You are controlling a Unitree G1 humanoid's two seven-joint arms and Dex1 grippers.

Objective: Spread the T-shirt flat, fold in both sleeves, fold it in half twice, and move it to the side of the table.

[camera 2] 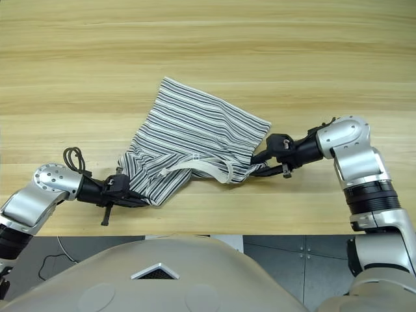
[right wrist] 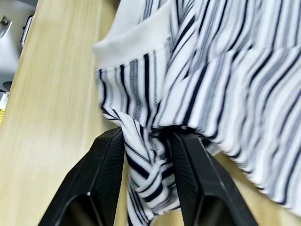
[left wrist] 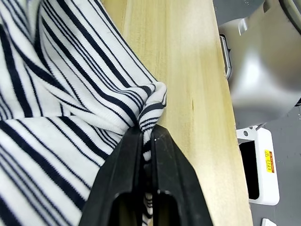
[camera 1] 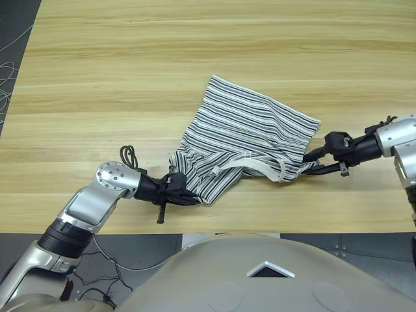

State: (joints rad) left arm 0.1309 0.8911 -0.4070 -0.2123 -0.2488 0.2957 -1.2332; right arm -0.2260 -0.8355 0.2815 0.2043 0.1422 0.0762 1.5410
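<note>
black-and-white striped t-shirt [camera 1: 247,133], bunched near the front edge of the wooden table [camera 1: 130,78]; left gripper [camera 1: 192,199] clamped on its near-left corner, right gripper [camera 1: 311,164] pinching its right edge. yellow sticker [left wrist: 269,161] on white box [left wrist: 270,188]: print illegible.

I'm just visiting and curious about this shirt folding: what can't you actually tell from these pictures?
- The sleeves: lost in bunched folds of the striped T-shirt, head views.
- Tips of the right gripper: under the shirt's edge, head views.
- Which part of the shirt the left gripper pinches: crumpled cloth hides it, wrist view.
- Far edge of the table: cut off at the head views' top.
</note>
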